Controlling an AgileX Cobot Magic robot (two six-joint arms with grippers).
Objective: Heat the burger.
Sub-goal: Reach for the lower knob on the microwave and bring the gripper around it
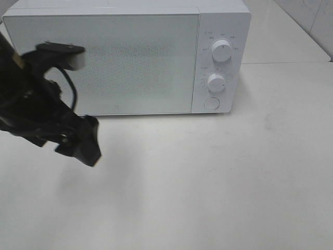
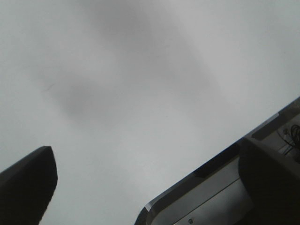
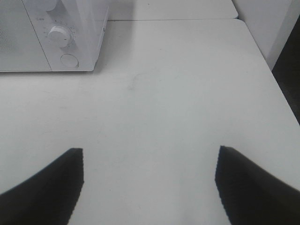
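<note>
No burger in any view; the door (image 1: 104, 62) of the microwave (image 1: 225, 21) is shut, so I reckon it's inside (can't confirm). Left gripper (image 1: 84, 143) hangs over the table (image 1: 218, 187) by the door's left end, jaws spread, empty; right gripper (image 3: 149, 187) also spread, holding nothing. I'd bring the right one square onto the lower knob (image 1: 216, 82); pinch lightly, turn slowly.

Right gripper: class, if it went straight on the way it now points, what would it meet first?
Probably the bare white table; the right gripper aims along it with fingers open. The microwave sits off that line, though depth is unclear.
</note>
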